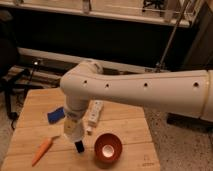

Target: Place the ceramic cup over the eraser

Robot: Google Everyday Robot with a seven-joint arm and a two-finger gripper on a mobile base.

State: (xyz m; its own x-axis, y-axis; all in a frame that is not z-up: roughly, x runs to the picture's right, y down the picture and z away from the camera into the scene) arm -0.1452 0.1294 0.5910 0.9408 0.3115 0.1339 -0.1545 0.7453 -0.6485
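The white arm reaches in from the right and bends down over the wooden table. My gripper is at its lower end, left of the table's middle, shut on the small white ceramic cup. The cup is held well above and slightly left of the eraser. Only the eraser's black lower end shows below the cup; the rest is hidden behind the cup and gripper.
A reddish-brown bowl sits just right of the eraser near the front edge. A long white bottle-like object lies behind it. A flat blue piece lies left of the arm. An orange carrot lies at the front left.
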